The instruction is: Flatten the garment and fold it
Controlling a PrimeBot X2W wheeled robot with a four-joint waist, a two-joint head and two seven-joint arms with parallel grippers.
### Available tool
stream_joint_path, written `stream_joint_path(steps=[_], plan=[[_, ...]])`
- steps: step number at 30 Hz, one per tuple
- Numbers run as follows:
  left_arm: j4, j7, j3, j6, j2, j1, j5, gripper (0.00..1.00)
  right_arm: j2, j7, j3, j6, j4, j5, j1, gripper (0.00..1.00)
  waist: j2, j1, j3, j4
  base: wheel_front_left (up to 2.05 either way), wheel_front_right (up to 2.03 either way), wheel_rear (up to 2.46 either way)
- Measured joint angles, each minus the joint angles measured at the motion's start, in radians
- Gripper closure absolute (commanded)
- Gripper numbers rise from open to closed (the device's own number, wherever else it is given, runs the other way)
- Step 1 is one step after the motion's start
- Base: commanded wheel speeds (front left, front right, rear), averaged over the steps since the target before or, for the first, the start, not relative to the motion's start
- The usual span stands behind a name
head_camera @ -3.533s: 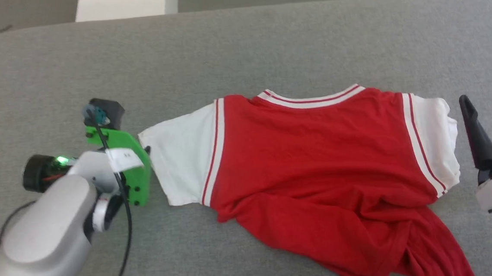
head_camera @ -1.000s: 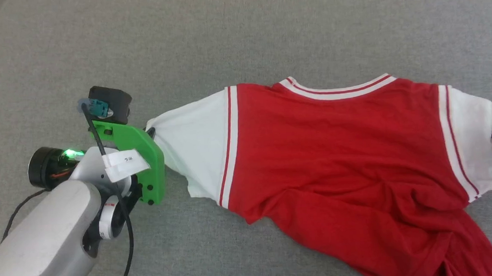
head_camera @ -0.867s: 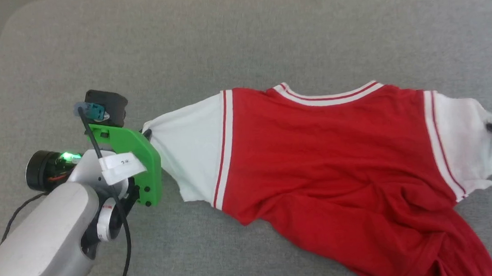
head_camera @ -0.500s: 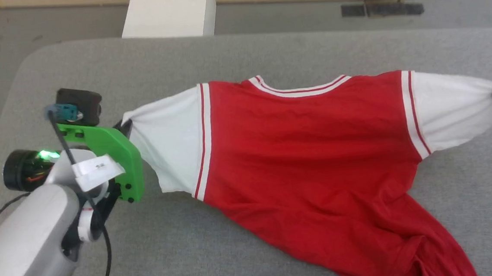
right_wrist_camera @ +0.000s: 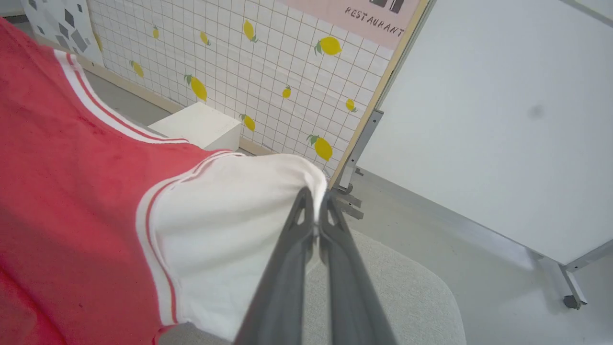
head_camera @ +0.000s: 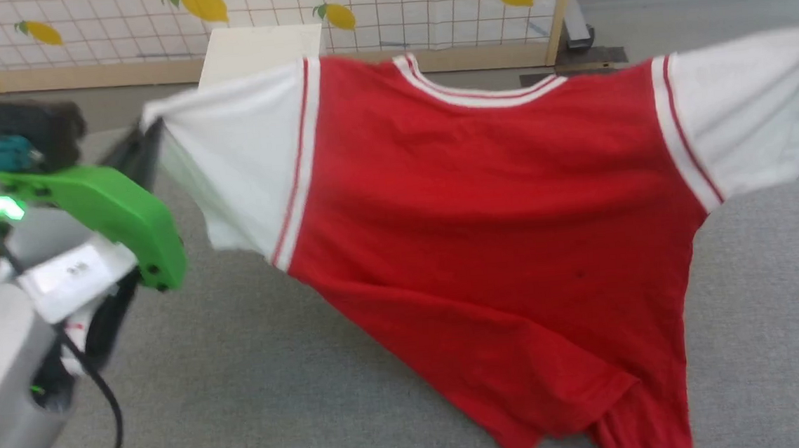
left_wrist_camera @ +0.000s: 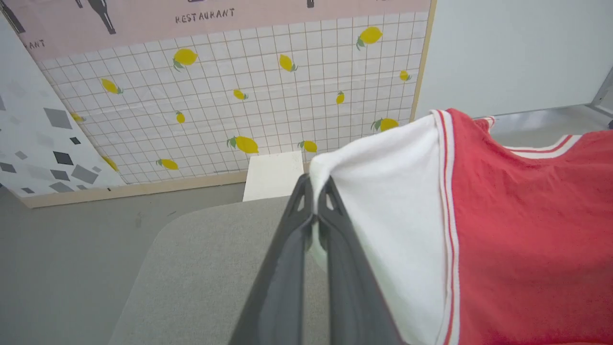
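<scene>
My left claw is clamped on the tip of one white sleeve, and my right claw is pinched shut on the tip of the other. The shirt hangs stretched wide between them, above the grey table, collar up, its red hem sagging low on my right. Beyond it stand a white box and a lemon-print panel.

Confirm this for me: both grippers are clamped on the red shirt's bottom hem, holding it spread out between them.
Not the hem: the left gripper and the right gripper are each clamped on the end of a white sleeve, as the two wrist views show. The rest stands: the shirt is held spread out between them.
</scene>
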Motion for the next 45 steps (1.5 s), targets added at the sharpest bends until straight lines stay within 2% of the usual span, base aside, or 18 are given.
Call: stream_joint_path(steps=[5, 13, 19, 21, 23, 26, 32, 38, 45], plan=[[-0.027, -0.042, 0.063, -0.013, 0.015, -0.082, 0.0, 1.0, -0.016, -0.011, -0.013, 0.0, -0.04, 0.019, -0.105, 1.0, 0.0, 0.0, 0.003, -0.013, 0.0, 0.0, 0.0], [0.009, -0.064, 0.125, -0.078, 0.03, -0.263, 0.003, 1.0, -0.053, -0.047, 0.051, 0.0, -0.02, 0.037, -0.348, 1.0, 0.0, 0.0, 0.05, -0.025, 0.0, 0.0, 0.0], [0.125, -0.052, 0.125, -0.156, -0.008, -0.454, 0.0, 1.0, -0.06, -0.07, 0.139, 0.0, 0.071, 0.058, -0.577, 1.0, 0.0, 0.0001, 0.114, -0.032, 0.0, 0.0, 0.0], [0.188, -0.052, 0.113, -0.208, -0.021, -0.542, 0.01, 1.0, -0.061, -0.09, 0.185, 0.0, 0.107, 0.057, -0.67, 1.0, 0.0, 0.0001, 0.145, -0.034, 0.0, 0.0, 0.0], [0.257, -0.054, 0.108, -0.241, -0.035, -0.631, 0.018, 1.0, -0.057, -0.109, 0.226, 0.0, 0.15, 0.057, -0.758, 1.0, 0.0, 0.0001, 0.177, -0.036, 0.0, 0.0, 0.0], [0.379, -0.061, 0.094, -0.281, -0.067, -0.771, 0.04, 1.0, -0.036, -0.136, 0.274, 0.0, 0.237, 0.058, -0.89, 1.0, 0.0, 0.0001, 0.232, -0.04, 0.0, 0.0, 0.0], [0.607, -0.081, 0.057, -0.358, -0.14, -1.023, 0.111, 1.0, 0.055, -0.219, 0.358, 0.0, 0.439, 0.054, -1.127, 1.0, 0.0, 0.0003, 0.351, -0.052, 0.0, 0.0, 0.0], [0.791, -0.15, 0.058, -0.383, -0.19, -1.214, 0.151, 1.0, 0.141, -0.331, 0.401, 0.0, 0.618, 0.049, -1.283, 1.0, 0.0, 0.0003, 0.457, -0.065, 0.0, 0.0, 0.0], [0.933, -0.241, 0.057, -0.417, -0.225, -1.34, 0.179, 1.0, 0.218, -0.444, 0.434, 0.0, 0.764, 0.05, -1.388, 1.0, 0.0, 0.0003, 0.554, -0.078, 0.0, 0.0, 0.0]])
